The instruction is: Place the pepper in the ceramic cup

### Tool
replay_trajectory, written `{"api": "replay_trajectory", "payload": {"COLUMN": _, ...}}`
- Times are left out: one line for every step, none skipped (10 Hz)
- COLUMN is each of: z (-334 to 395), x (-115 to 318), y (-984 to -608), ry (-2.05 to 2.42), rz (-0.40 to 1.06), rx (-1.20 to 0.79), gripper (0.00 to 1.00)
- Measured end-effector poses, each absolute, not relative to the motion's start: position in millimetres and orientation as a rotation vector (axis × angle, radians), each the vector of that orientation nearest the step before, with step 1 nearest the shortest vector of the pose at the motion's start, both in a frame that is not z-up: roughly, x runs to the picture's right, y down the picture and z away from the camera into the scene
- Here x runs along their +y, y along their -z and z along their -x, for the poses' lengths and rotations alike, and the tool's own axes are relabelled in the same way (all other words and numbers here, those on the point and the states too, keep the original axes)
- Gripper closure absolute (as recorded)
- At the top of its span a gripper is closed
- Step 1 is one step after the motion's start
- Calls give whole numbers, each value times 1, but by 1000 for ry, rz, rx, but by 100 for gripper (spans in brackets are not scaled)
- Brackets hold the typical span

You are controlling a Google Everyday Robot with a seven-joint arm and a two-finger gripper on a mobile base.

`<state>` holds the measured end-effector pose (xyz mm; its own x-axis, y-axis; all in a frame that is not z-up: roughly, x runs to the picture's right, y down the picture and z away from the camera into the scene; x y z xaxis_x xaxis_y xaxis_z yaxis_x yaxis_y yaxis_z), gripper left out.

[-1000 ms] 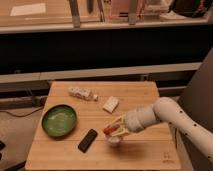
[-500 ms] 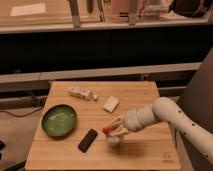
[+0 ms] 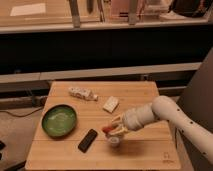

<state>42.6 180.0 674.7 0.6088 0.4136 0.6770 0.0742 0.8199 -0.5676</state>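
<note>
gripper [image 3: 114,128] at counter [image 3: 145,150] centre | fingers opening on pepper [image 3: 107,129] | ceramic cup [image 3: 115,140] directly at 6 o'clock below

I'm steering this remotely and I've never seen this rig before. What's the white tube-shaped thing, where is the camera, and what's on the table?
The white tube is the robot's single arm, reaching in from the right. Its gripper sits right above the small white ceramic cup, with the red-orange pepper at its fingertips. There is one camera, looking down at the wooden table from the front. Also on the table: a green bowl at left, a dark flat bar-shaped object, a pale packet and a wrapped item further back.
</note>
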Motion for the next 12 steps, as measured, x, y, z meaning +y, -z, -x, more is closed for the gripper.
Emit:
{"api": "replay_trajectory", "payload": {"z": -42, "x": 180, "y": -675, "ry": -206, "rz": 599, "rx": -908, "gripper": 48}}
{"api": "replay_trajectory", "payload": {"z": -42, "x": 180, "y": -675, "ry": -204, "rz": 600, "rx": -907, "gripper": 38}}
{"api": "replay_trajectory", "payload": {"z": -42, "x": 179, "y": -675, "ry": -204, "rz": 601, "rx": -908, "gripper": 28}}
{"api": "replay_trajectory", "payload": {"z": -42, "x": 179, "y": -675, "ry": -204, "rz": 602, "rx": -908, "gripper": 21}}
{"api": "replay_trajectory", "payload": {"z": -42, "x": 179, "y": -675, "ry": -204, "rz": 603, "rx": -908, "gripper": 20}}
{"api": "replay_trajectory", "payload": {"z": -42, "x": 179, "y": -674, "ry": -203, "rz": 605, "rx": -909, "gripper": 20}}
{"api": "replay_trajectory", "payload": {"z": -42, "x": 178, "y": -674, "ry": -201, "rz": 605, "rx": -910, "gripper": 20}}
{"api": "replay_trajectory", "payload": {"z": -42, "x": 179, "y": -674, "ry": -200, "rz": 606, "rx": -910, "gripper": 20}}
{"api": "replay_trajectory", "payload": {"z": -41, "x": 179, "y": -674, "ry": -198, "rz": 606, "rx": -909, "gripper": 20}}
{"api": "replay_trajectory", "payload": {"z": -41, "x": 179, "y": -673, "ry": -199, "rz": 607, "rx": -909, "gripper": 20}}
{"api": "replay_trajectory", "payload": {"z": -40, "x": 179, "y": -673, "ry": -201, "rz": 608, "rx": -908, "gripper": 20}}
{"api": "replay_trajectory", "payload": {"z": -40, "x": 180, "y": -673, "ry": -202, "rz": 609, "rx": -908, "gripper": 20}}
